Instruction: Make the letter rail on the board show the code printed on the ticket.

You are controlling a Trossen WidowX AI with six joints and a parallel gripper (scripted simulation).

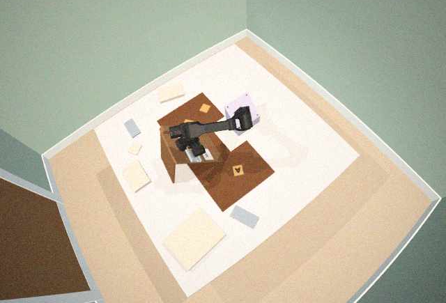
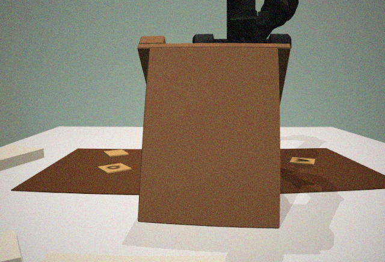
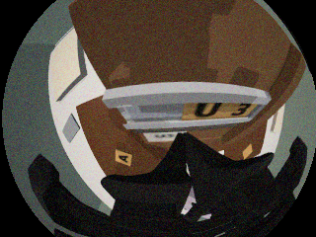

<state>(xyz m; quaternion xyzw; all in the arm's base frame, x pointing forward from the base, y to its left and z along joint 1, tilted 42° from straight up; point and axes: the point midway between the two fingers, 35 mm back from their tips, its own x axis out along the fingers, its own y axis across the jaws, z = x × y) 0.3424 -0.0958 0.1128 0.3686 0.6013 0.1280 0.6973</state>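
The brown board (image 1: 167, 155) (image 2: 211, 128) (image 3: 148, 44) stands tilted. Its grey rail (image 3: 188, 88) holds a U tile (image 3: 204, 110) and a tile like a 3 (image 3: 241, 110) side by side at the right in the wrist view; the left part is empty. The ticket (image 3: 157, 136) beside the rail is partly hidden and its print unreadable. My gripper (image 3: 182, 136) is shut and empty, close by the rail. An A tile (image 1: 237, 170) (image 2: 302, 160) (image 3: 123, 158) lies on one mat. An O tile (image 2: 114, 167) and a tile with no readable letter (image 1: 205, 108) (image 2: 115, 152) lie on the other.
Brown mats (image 1: 248, 152) (image 2: 62, 178) lie at both sides of the board. Cream blocks (image 1: 194, 238) (image 1: 136, 175) (image 1: 171, 92) and grey-blue slabs (image 1: 244, 216) (image 1: 132, 127) lie around. The arm stands at a pale lilac block (image 1: 235, 106).
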